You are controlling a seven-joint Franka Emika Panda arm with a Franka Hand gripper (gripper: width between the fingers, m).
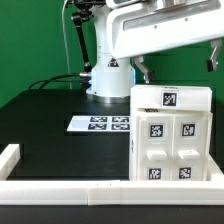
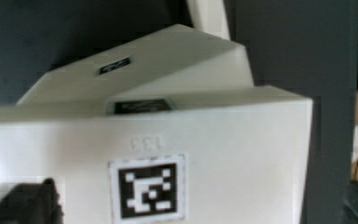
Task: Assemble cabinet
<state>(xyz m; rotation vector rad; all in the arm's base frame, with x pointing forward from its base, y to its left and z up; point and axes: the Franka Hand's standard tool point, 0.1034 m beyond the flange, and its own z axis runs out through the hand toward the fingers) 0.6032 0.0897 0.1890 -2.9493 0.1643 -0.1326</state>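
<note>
The cabinet (image 1: 170, 135) is a large white box with black-and-white tags on its faces. It stands at the exterior view's right, near the front rail. My gripper (image 1: 176, 72) hangs just above its top edge, open, with one dark finger (image 1: 140, 70) towards each side of the box. In the wrist view the cabinet (image 2: 194, 110) fills most of the picture, with a tag (image 2: 149, 187) close up. My gripper (image 2: 194, 185) is spread wide there, one dark finger (image 2: 25, 202) showing at the picture's edge. Nothing is held.
The marker board (image 1: 100, 123) lies flat on the black table, to the exterior view's left of the cabinet. A white rail (image 1: 70, 188) runs along the front edge and another short one (image 1: 9, 155) along the left. The arm's base (image 1: 108, 80) stands at the back.
</note>
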